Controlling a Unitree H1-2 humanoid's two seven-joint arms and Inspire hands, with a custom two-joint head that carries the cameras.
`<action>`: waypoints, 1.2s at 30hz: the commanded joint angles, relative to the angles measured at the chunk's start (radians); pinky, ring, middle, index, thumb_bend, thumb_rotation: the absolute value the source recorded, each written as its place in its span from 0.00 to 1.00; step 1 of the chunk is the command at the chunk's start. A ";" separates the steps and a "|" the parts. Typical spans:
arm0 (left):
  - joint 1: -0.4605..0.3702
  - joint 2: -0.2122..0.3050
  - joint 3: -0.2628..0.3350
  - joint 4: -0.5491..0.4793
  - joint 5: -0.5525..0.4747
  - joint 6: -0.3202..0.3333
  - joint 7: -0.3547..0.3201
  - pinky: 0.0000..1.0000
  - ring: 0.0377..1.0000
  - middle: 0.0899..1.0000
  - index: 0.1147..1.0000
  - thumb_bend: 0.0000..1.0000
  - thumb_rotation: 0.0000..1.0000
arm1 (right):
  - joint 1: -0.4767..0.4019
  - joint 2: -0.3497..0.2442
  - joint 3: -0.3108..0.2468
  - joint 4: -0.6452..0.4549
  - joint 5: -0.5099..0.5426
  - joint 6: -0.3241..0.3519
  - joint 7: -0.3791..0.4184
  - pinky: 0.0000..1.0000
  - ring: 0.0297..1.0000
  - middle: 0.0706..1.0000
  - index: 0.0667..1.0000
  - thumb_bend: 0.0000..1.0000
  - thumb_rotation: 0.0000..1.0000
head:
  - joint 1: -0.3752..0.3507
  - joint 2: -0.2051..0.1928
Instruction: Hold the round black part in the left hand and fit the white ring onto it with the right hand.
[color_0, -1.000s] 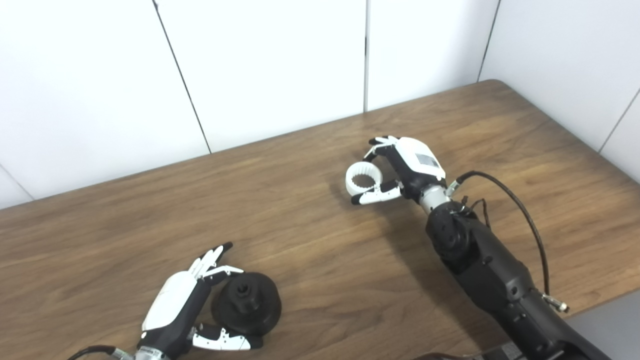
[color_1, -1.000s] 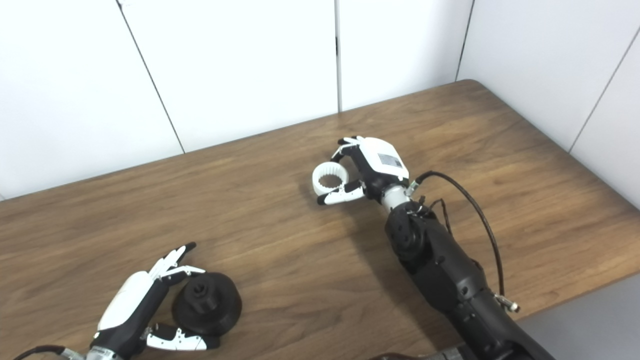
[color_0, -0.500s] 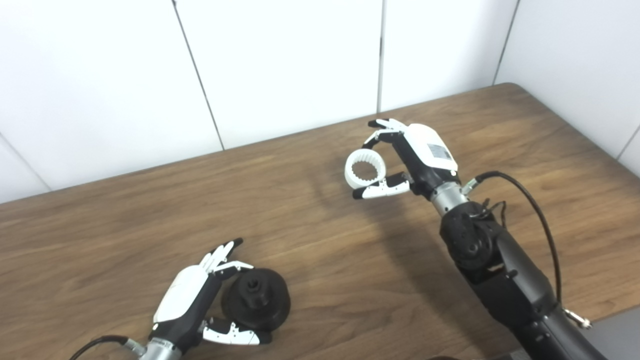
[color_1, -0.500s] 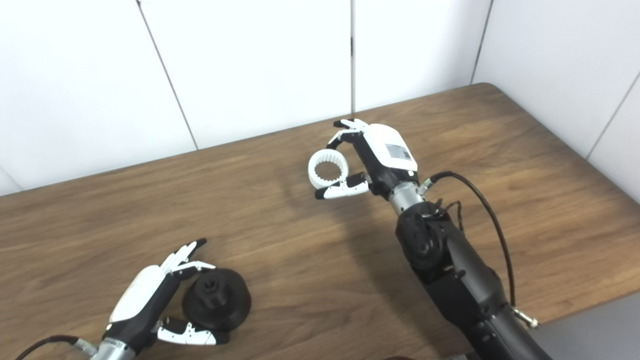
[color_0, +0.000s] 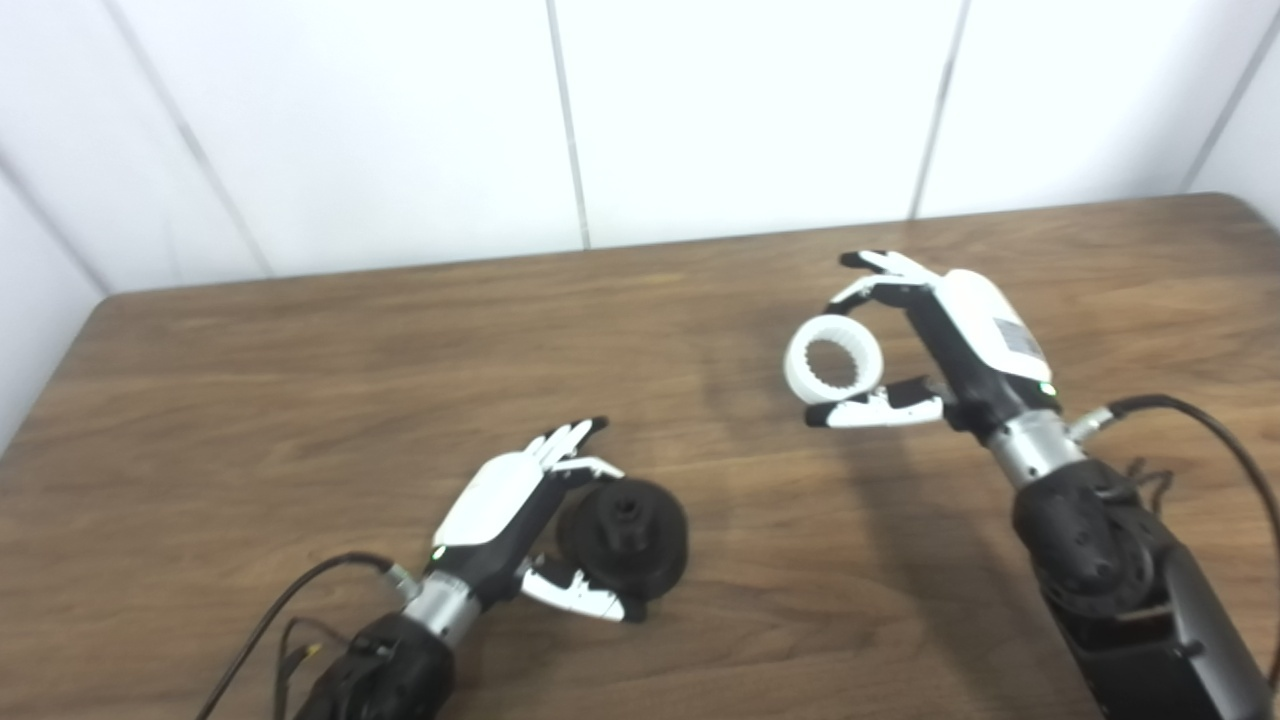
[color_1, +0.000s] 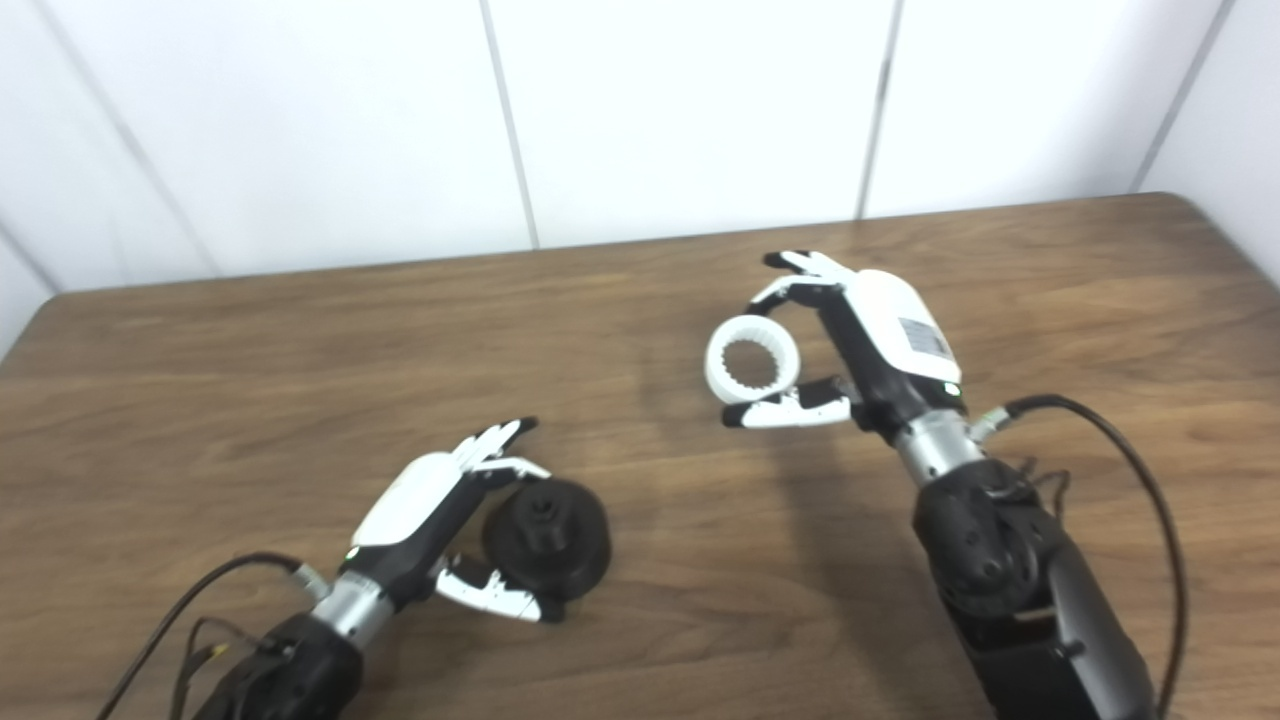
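- We see our right hand (color_0: 940, 345) raised above the wooden table (color_0: 300, 380), fingers and thumb closed on the rim of the white ring (color_0: 833, 360), which sits at about 9 o'clock from the palm.
- The ring's toothed bore faces the cameras, open and unobstructed; we judge it is held by the rim so the bore stays free to slide over the part.
- At about 8 o'clock from the ring, well apart from it, the round black part (color_0: 624, 536) rests on the table.
- Our left hand (color_0: 505, 505) curls round the part, fingers over its far edge, thumb along its near edge; contact looks likely, though we cannot tell how firmly it grips.
- The part's central hub points upward, a ready seat for the ring.
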 joint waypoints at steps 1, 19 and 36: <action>-0.031 -0.008 -0.012 -0.008 0.028 0.001 0.012 1.00 1.00 1.00 0.56 1.00 0.33 | -0.016 0.013 0.005 -0.046 0.009 -0.042 0.005 0.92 0.91 0.86 0.52 0.79 0.29 | 0.003 0.002; -0.042 -0.012 -0.016 0.003 0.039 0.009 0.017 1.00 1.00 1.00 0.56 1.00 0.34 | 0.076 0.101 0.134 -0.047 0.005 -0.102 0.064 0.92 0.92 0.87 0.53 0.78 0.31 | 0.037 0.011; -0.042 -0.017 -0.033 0.013 0.039 0.002 0.036 1.00 1.00 1.00 0.56 1.00 0.34 | 0.034 0.185 0.209 -0.014 -0.025 -0.106 0.093 0.98 0.94 0.88 0.53 0.77 0.35 | 0.059 0.011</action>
